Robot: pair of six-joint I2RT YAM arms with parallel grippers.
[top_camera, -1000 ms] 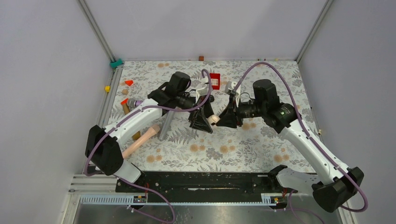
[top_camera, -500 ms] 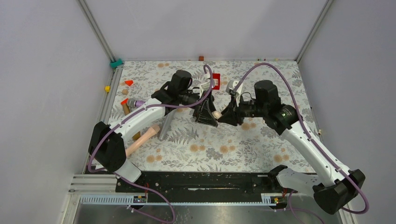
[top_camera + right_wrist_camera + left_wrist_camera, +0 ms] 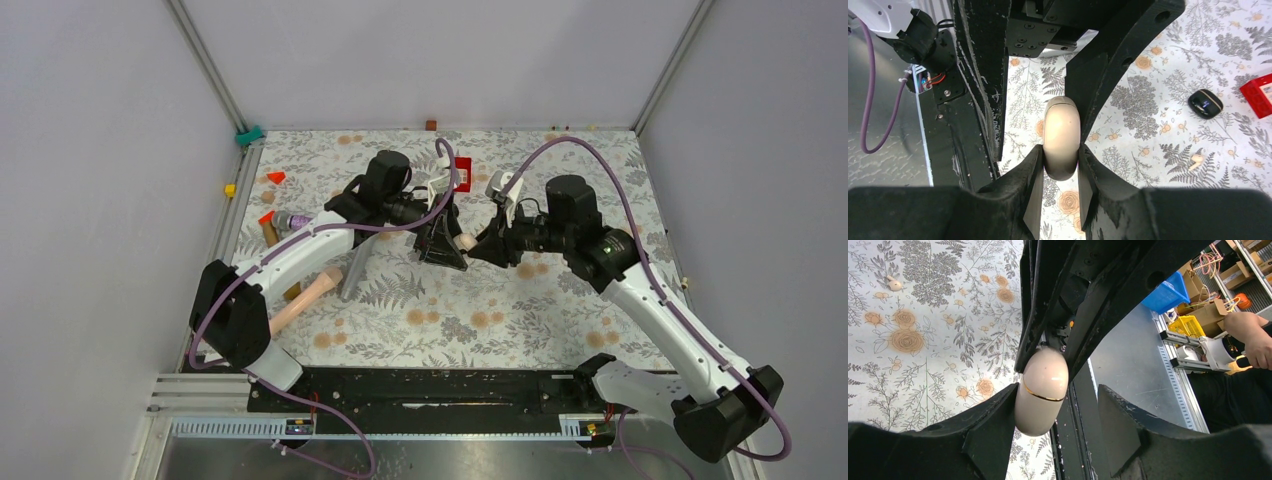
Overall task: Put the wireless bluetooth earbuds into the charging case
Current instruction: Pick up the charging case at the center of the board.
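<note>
My right gripper [image 3: 1060, 160] is shut on a cream pebble-shaped case [image 3: 1061, 137] with a gold seam and holds it above the table. In the top view the cream case [image 3: 463, 243] sits between the right gripper [image 3: 478, 247] and the left gripper [image 3: 445, 250]. My left gripper [image 3: 1055, 402] is open around the cream case [image 3: 1041, 385]; one finger touches it and the other stands apart. A small glossy black charging case [image 3: 1205, 103] lies shut on the table. A cream earbud [image 3: 1196, 160] lies near it, and one earbud [image 3: 894, 284] shows in the left wrist view. No black earbuds are in view.
A red square box [image 3: 460, 172] lies at the back, also in the right wrist view [image 3: 1258, 95]. A peach cylinder [image 3: 305, 297], a grey bar [image 3: 352, 268], a purple marker [image 3: 290, 220] and orange cones [image 3: 276, 177] lie on the left of the flowered mat [image 3: 480, 330].
Both grippers have moved a little toward the far side with the cream case between them. The right gripper stays shut on it.
</note>
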